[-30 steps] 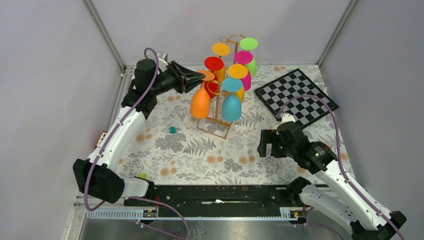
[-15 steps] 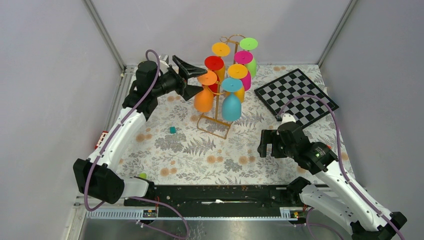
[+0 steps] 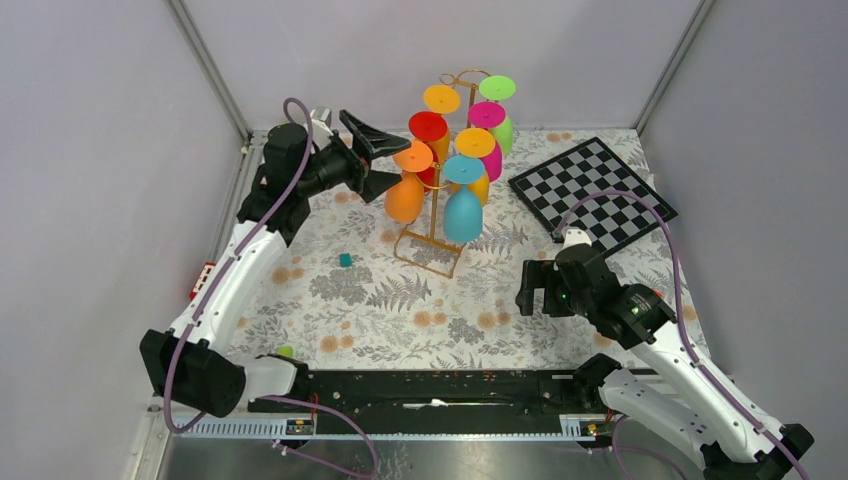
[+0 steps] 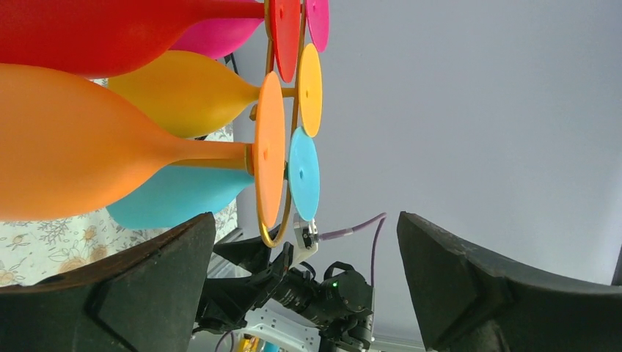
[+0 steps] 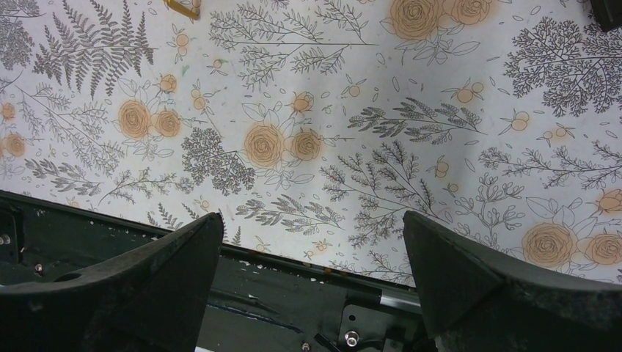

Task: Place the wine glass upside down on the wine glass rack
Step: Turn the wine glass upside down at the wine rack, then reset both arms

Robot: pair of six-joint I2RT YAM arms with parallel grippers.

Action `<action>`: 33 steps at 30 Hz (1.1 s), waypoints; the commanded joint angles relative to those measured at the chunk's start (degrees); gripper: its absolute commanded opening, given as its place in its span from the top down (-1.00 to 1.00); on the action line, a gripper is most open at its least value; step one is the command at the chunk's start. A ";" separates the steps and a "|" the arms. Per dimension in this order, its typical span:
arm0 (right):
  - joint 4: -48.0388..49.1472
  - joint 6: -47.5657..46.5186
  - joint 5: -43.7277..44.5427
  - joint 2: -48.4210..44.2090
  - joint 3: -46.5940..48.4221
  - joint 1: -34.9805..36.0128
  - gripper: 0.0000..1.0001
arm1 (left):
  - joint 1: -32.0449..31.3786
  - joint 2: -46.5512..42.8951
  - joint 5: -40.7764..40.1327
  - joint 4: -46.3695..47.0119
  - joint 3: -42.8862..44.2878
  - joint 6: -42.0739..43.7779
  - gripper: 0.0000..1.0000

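Note:
An orange wine glass hangs upside down on the left side of the gold wire wine glass rack, its round foot up on the rail. My left gripper is open just left of it, one finger above and one below, touching nothing. In the left wrist view the orange wine glass fills the left, its foot inside the rack's gold loop, with the left gripper spread wide around empty air. My right gripper hovers open over the floral cloth near the front, and in its own view the right gripper holds nothing.
Cyan, red, yellow, magenta and green glasses also hang on the rack. A chessboard lies at the back right. A small teal cube sits on the cloth left of the rack.
My left gripper opened and let go of the orange glass's stem. The glass now hangs on the rack. The right arm stayed still.

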 commanded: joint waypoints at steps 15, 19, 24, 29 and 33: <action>-0.23 -0.38 2.06 1.41 1.03 -0.36 -0.99 | 9.28 -15.23 -9.95 -16.51 -5.95 28.97 -0.98; -0.47 -0.38 2.69 0.79 1.07 -0.35 -0.99 | 9.39 -20.24 -13.37 -17.60 -11.41 36.78 -0.98; -0.60 -0.38 4.01 0.01 0.42 -0.37 -0.99 | 9.44 -27.24 -17.42 -17.43 -19.94 47.33 -0.98; -0.42 0.05 6.86 -1.46 -0.52 -0.37 -0.99 | 9.46 -35.53 -22.80 -15.72 -27.48 53.95 -0.98; 0.30 0.27 8.88 -2.34 -0.96 -0.37 -0.99 | 9.46 -40.26 -25.52 -14.42 -32.01 57.03 -0.98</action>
